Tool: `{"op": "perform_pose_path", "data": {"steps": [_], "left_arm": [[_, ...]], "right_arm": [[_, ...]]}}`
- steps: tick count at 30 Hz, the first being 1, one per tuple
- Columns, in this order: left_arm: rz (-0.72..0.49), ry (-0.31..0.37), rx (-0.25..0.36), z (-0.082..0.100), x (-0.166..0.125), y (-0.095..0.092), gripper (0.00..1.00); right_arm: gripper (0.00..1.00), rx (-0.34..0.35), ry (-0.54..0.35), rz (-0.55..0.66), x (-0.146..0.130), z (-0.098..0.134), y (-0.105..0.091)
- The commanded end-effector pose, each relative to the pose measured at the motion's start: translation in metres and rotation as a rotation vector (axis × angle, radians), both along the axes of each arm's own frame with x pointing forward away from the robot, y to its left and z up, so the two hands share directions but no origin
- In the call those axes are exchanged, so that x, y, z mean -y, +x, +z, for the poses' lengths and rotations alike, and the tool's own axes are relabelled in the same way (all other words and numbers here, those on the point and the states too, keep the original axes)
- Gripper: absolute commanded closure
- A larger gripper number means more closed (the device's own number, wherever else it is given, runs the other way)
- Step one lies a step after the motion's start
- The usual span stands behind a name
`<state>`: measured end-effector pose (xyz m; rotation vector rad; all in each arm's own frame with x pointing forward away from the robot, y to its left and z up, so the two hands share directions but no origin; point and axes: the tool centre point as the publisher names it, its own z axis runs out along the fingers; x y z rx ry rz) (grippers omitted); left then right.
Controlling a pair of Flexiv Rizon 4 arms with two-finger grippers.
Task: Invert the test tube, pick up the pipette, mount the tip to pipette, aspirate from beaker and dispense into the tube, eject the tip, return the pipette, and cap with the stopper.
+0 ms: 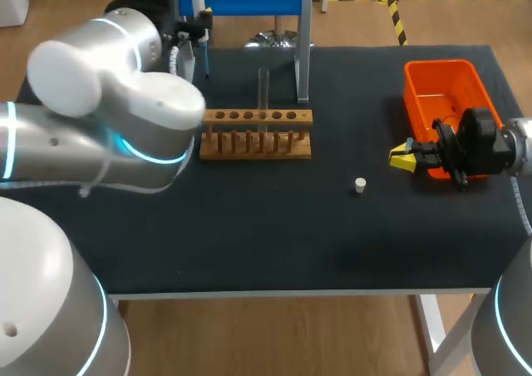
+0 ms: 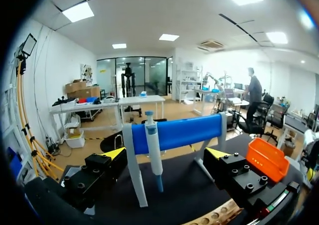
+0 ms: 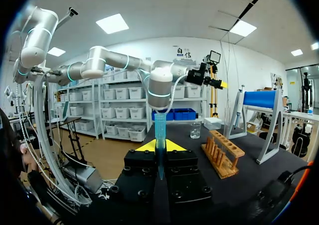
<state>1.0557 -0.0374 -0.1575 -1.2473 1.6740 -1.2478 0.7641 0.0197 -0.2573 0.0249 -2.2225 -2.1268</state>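
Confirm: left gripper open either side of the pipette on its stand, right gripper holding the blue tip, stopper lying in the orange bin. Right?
Not quite. The head view shows the stopper lying on the table, outside the bin. The rest holds: left gripper open either side of the pipette on its stand, right gripper holding the blue tip.

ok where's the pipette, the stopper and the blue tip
pipette [image 2: 153, 150]: left wrist view, middle of its white barrel
stopper [image 1: 360, 185]: head view, its top face
blue tip [image 3: 160, 135]: right wrist view, its upper shaft
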Motion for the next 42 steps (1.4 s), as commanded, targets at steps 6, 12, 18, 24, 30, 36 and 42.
{"op": "perform_pose_path", "data": {"steps": [6, 12, 18, 24, 30, 36, 42], "left_arm": [[0.172, 0.009, 0.071, -0.015, 0.017, 0.023, 0.00], [0.189, -0.001, 0.089, -0.019, 0.024, 0.033, 0.00], [0.201, 0.000, 0.086, -0.026, 0.027, 0.042, 0.00], [0.208, -0.001, 0.089, -0.028, 0.027, 0.049, 0.15], [0.208, 0.003, 0.095, -0.030, 0.024, 0.056, 0.42], [0.189, 0.011, 0.106, -0.034, 0.023, 0.063, 0.45], [0.177, 0.014, 0.106, -0.038, 0.020, 0.070, 0.51]], "right_arm": [[1.00, 0.000, -0.001, 0.000, 0.000, 0.000, 0.000], [1.00, 0.000, -0.001, 0.000, 0.000, 0.000, 0.000], [1.00, 0.000, -0.001, 0.000, 0.000, 0.000, 0.000], [1.00, 0.000, -0.001, 0.000, 0.000, 0.000, 0.000], [1.00, 0.000, -0.001, 0.000, 0.000, 0.000, 0.000], [1.00, 0.000, -0.001, 0.000, 0.000, 0.000, 0.000], [1.00, 0.000, -0.001, 0.000, 0.000, 0.000, 0.000]]}}
